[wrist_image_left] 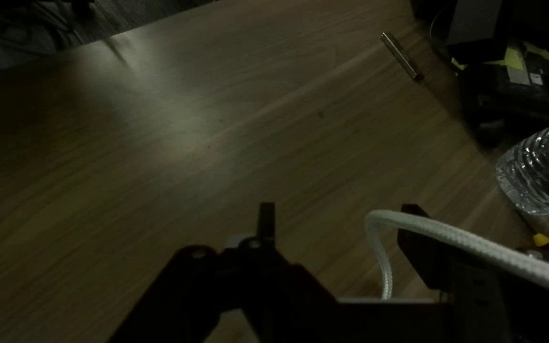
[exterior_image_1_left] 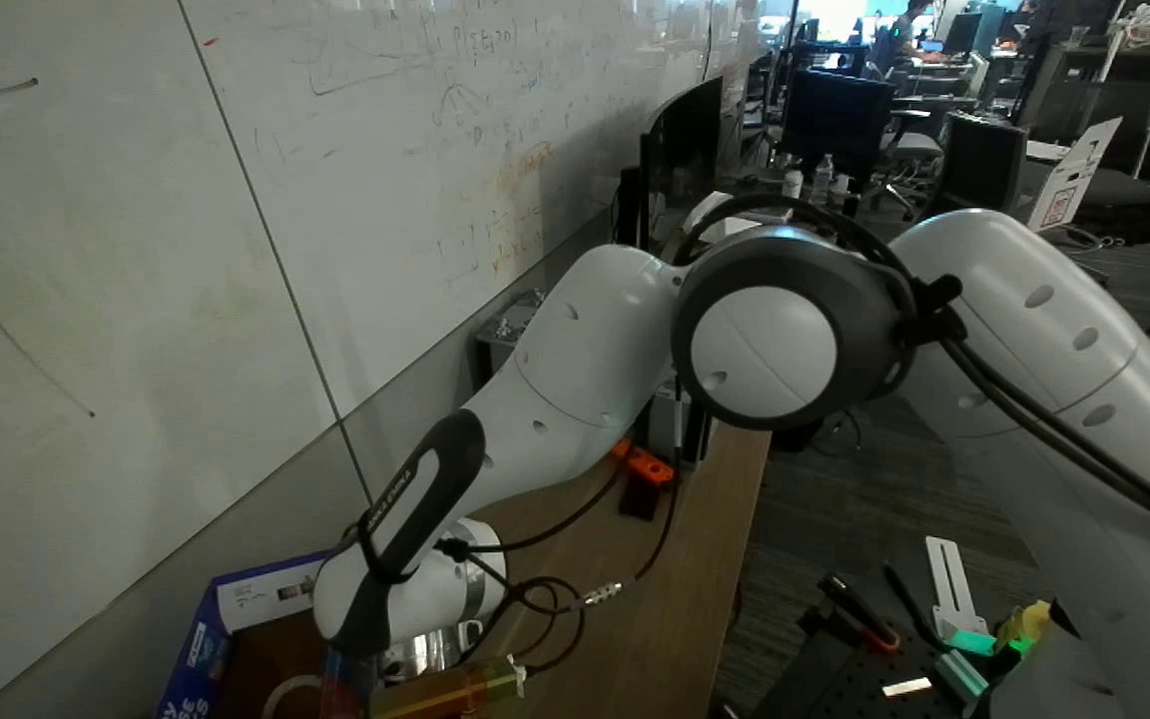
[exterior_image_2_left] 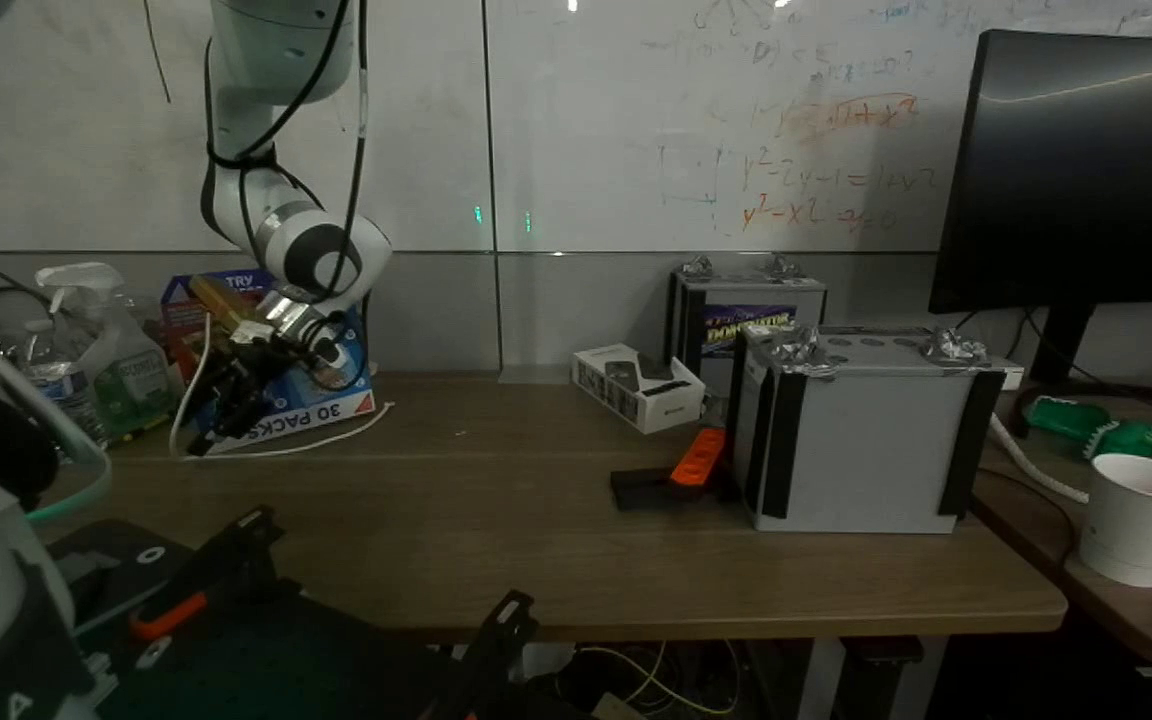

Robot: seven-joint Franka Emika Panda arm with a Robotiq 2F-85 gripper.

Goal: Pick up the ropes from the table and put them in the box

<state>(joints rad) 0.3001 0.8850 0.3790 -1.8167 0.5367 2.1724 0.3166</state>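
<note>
The arm (exterior_image_1_left: 585,350) bends down over the table (exterior_image_2_left: 496,500), its gripper (wrist_image_left: 339,213) in front of the blue box (exterior_image_2_left: 336,400) in an exterior view. Its fingers (wrist_image_left: 267,224) are spread well apart. White rope (wrist_image_left: 465,241) crosses one of them in the wrist view; whether they touch, I can't tell. In an exterior view the rope drops beside the gripper and trails along the table by the box's foot. A white loop (exterior_image_1_left: 295,682) shows at the box's mouth in an exterior view, inside or above it I can't say.
</note>
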